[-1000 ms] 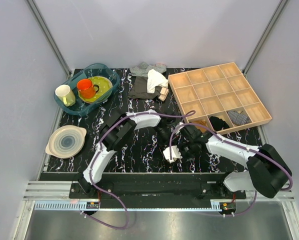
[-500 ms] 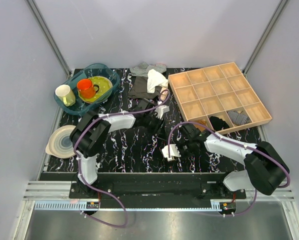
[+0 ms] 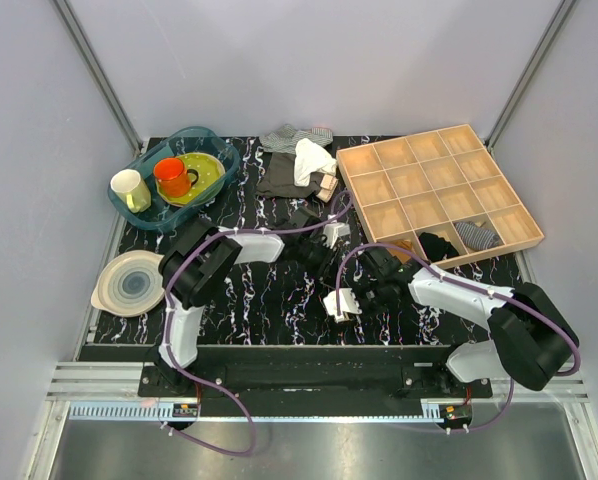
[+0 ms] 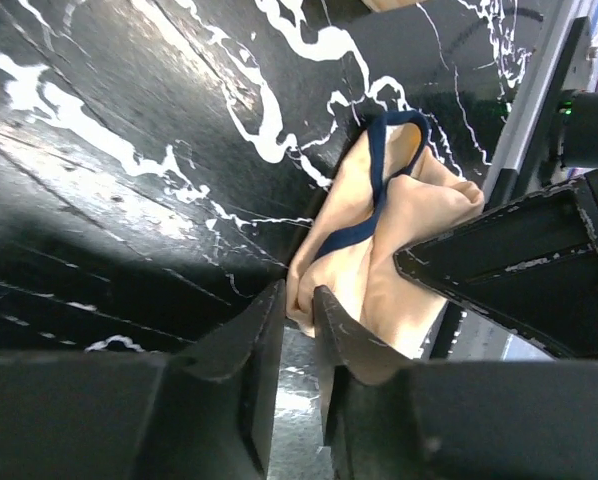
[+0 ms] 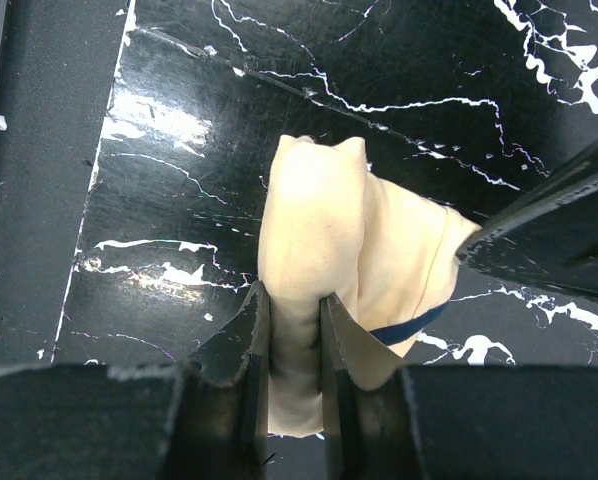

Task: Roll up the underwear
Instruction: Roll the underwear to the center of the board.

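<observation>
The underwear (image 3: pixel 340 303) is a small pale beige bundle with dark edging on the black marbled table, near the front middle. In the right wrist view my right gripper (image 5: pixel 294 295) is shut on a rolled fold of the underwear (image 5: pixel 319 215). In the left wrist view my left gripper (image 4: pixel 299 295) is nearly closed, its tips pinching the near edge of the underwear (image 4: pixel 379 250). The right gripper's black finger (image 4: pixel 519 250) shows on the other side. From above, the left gripper (image 3: pixel 323 266) comes from behind and the right gripper (image 3: pixel 365 297) from the right.
A wooden compartment tray (image 3: pixel 404 139) stands at the back right, with dark items in its front cells. A pile of cloths (image 3: pixel 294 160) lies at the back middle. A blue basin (image 3: pixel 192 131) with cups is back left, and a plate (image 3: pixel 131 282) is at the left.
The left arm swung its elbow to the left and its gripper drew back, then came forward again to the underwear. The underwear shifted slightly left. The right arm barely moved.
</observation>
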